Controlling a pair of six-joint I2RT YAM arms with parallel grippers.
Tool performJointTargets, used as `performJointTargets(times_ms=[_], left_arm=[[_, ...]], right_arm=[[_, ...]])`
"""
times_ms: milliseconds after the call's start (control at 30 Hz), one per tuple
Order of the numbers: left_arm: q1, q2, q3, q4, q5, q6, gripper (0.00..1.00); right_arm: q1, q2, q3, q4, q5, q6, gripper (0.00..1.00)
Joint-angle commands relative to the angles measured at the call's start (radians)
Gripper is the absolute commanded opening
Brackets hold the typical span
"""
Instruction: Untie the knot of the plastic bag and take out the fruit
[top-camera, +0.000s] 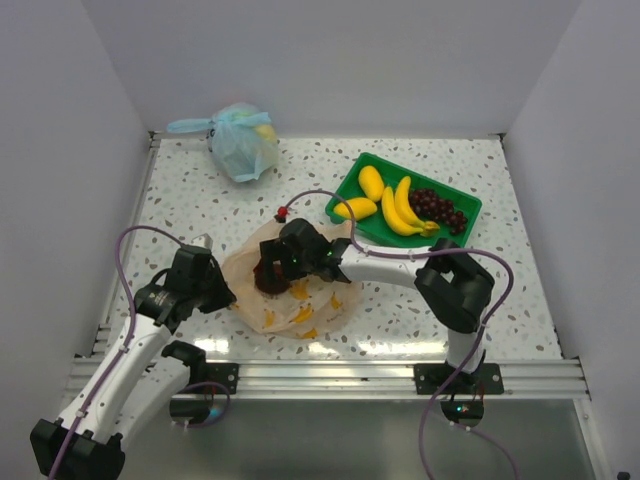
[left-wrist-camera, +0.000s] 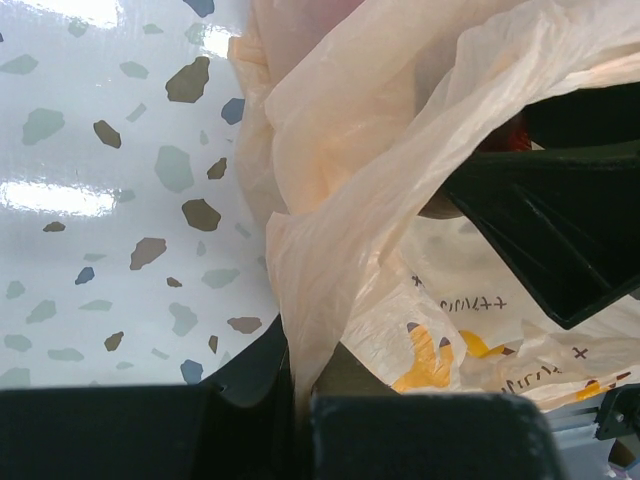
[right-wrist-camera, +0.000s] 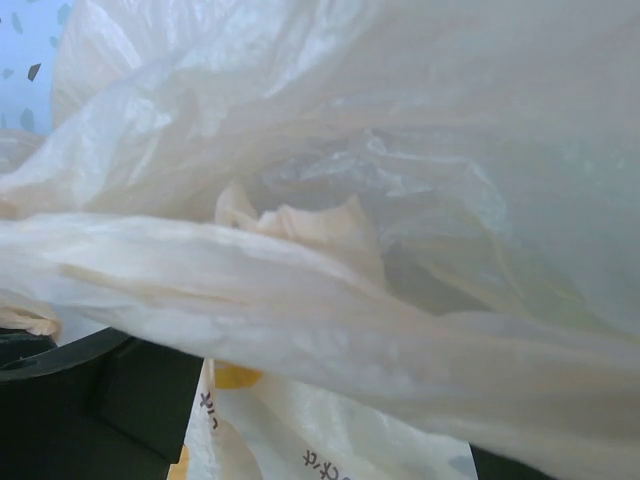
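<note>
The pale-orange plastic bag (top-camera: 300, 300) lies slack in the middle of the table with its mouth open; no knot shows. My left gripper (top-camera: 222, 290) is shut on the bag's left edge, and the pinched fold runs into the jaws in the left wrist view (left-wrist-camera: 300, 395). My right gripper (top-camera: 278, 262) reaches into the bag from the right, over a dark maroon piece (top-camera: 270, 280). Its fingers (right-wrist-camera: 90, 400) stand wide apart with loose bag plastic (right-wrist-camera: 330, 300) draped between them. Bananas (top-camera: 400, 210), two yellow mangoes (top-camera: 370, 182) and purple grapes (top-camera: 438, 208) lie in the green tray (top-camera: 350, 185).
A tied light blue bag (top-camera: 242, 142) with fruit inside sits at the back left. The green tray stands just right of the orange bag. White walls close the table on three sides. The right gripper's dark body (left-wrist-camera: 560, 230) shows in the left wrist view.
</note>
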Motion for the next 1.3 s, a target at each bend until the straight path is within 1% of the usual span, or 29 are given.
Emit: performJointTargets(times_ms=[0,167,233,367,500,533,633,667,733,767,867,1033,1200,1233,1267], left_arm=[[0.005,-0.005,0.003,0.013,-0.001,0.018,0.00],[0.005,-0.005,0.001,0.014,-0.003,0.020,0.00],[0.005,-0.002,0.001,0.017,-0.001,0.020,0.00],[0.005,0.001,-0.003,0.027,0.003,0.020,0.00],[0.005,0.003,-0.008,0.030,0.003,0.023,0.00],[0.005,0.003,-0.011,0.031,0.003,0.024,0.00],[0.005,0.000,-0.012,0.033,0.003,0.027,0.00],[0.005,-0.002,-0.015,0.034,0.003,0.027,0.00],[0.005,-0.003,-0.015,0.039,0.003,0.032,0.00],[0.005,-0.005,-0.015,0.041,0.002,0.035,0.00],[0.005,-0.002,-0.015,0.048,0.006,0.041,0.00],[0.003,0.006,-0.015,0.057,0.011,0.054,0.00],[0.005,0.006,-0.015,0.059,0.016,0.057,0.00],[0.005,0.006,-0.017,0.059,0.017,0.057,0.00],[0.005,0.004,-0.017,0.059,0.017,0.057,0.00]], right_arm=[[0.003,-0.002,0.041,0.035,-0.017,-0.022,0.95],[0.001,0.047,0.055,0.035,-0.030,-0.049,0.94],[0.001,0.063,0.055,0.046,-0.074,-0.055,0.94],[0.001,0.083,0.069,0.045,-0.105,-0.071,0.96],[0.001,0.081,0.069,0.035,-0.117,-0.081,0.95],[0.001,0.078,0.067,0.034,-0.115,-0.083,0.87],[0.001,0.043,0.057,0.032,-0.108,-0.095,0.72],[0.001,0.034,0.057,0.029,-0.106,-0.100,0.61],[0.001,-0.003,0.067,0.005,-0.111,-0.118,0.51],[0.001,-0.018,0.070,-0.001,-0.114,-0.124,0.44],[0.003,-0.083,0.080,-0.031,-0.128,-0.167,0.35],[0.001,-0.196,0.078,-0.054,-0.196,-0.226,0.30],[-0.002,-0.307,0.110,-0.066,-0.276,-0.296,0.29],[-0.006,-0.315,0.121,-0.067,-0.301,-0.304,0.28],[-0.022,-0.324,0.139,-0.064,-0.366,-0.305,0.28]])
